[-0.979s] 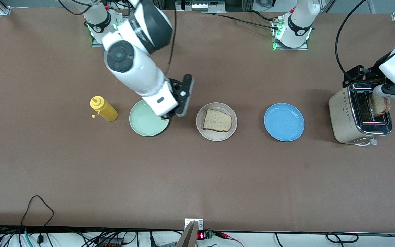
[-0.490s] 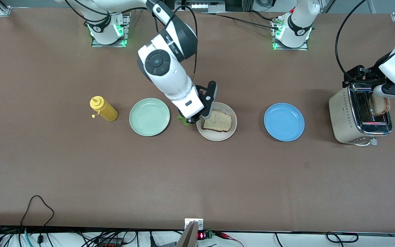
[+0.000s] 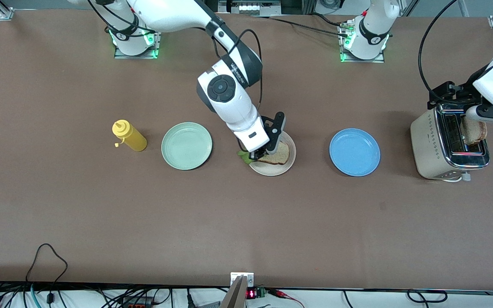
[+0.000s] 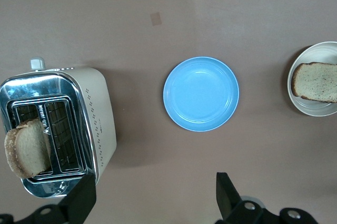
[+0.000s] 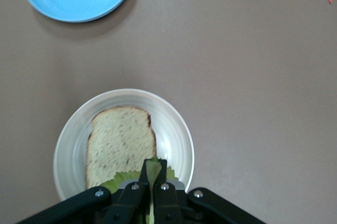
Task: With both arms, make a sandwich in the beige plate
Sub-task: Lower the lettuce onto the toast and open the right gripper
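Right gripper (image 5: 149, 183), pinched on the lettuce leaf (image 5: 151, 175) over the beige plate (image 3: 272, 170), should centre on the bread slice (image 5: 121, 142) before release; left gripper (image 4: 152, 200), open, apparently waits above the toaster (image 3: 447, 145) holding the second slice (image 3: 474, 131).

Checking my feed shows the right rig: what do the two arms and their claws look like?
Both are glossy white jointed arms with black joint bands, loose black cables and green-lit bases. The right arm has a round black cap on one joint. Each ends in a black two-finger claw: right claw, left claw.
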Robot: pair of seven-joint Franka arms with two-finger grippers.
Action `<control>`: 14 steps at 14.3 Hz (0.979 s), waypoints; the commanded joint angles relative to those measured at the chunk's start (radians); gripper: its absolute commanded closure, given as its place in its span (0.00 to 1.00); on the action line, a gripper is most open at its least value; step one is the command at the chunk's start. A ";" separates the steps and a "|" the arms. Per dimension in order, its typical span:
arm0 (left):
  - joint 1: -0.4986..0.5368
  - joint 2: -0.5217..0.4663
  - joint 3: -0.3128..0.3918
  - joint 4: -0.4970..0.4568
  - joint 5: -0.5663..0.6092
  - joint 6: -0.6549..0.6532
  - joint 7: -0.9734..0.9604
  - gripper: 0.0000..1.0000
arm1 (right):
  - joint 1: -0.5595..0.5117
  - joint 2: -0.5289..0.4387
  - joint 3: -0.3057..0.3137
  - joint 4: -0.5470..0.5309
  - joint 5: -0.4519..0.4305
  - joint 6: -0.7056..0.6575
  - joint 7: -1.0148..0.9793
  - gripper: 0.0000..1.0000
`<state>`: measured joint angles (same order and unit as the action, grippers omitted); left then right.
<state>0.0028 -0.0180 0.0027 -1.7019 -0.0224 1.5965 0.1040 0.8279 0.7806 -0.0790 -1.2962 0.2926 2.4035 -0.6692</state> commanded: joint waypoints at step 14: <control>0.006 0.015 0.000 0.034 -0.019 -0.026 0.006 0.00 | 0.102 0.141 -0.012 0.028 0.010 0.322 0.270 0.00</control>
<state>0.0028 -0.0179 0.0028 -1.7019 -0.0224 1.5965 0.1040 0.9122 0.9095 -0.0791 -1.2952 0.2926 2.7103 -0.4435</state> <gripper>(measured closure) 0.000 0.934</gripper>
